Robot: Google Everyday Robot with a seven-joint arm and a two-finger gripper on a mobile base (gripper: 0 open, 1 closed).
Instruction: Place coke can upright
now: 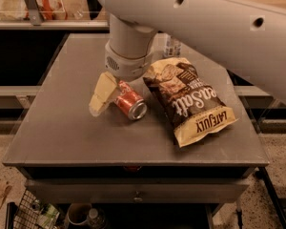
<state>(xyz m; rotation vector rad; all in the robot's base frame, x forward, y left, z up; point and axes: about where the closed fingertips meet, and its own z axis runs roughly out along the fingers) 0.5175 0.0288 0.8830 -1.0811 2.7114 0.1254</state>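
Red coke can [131,104] lies on its side (silver end toward lower right) at centre-left of the grey table [62,128], beside a brown chip bag [190,99]. Against its left sits the gripper [104,95]; it is open and does not grasp the can.
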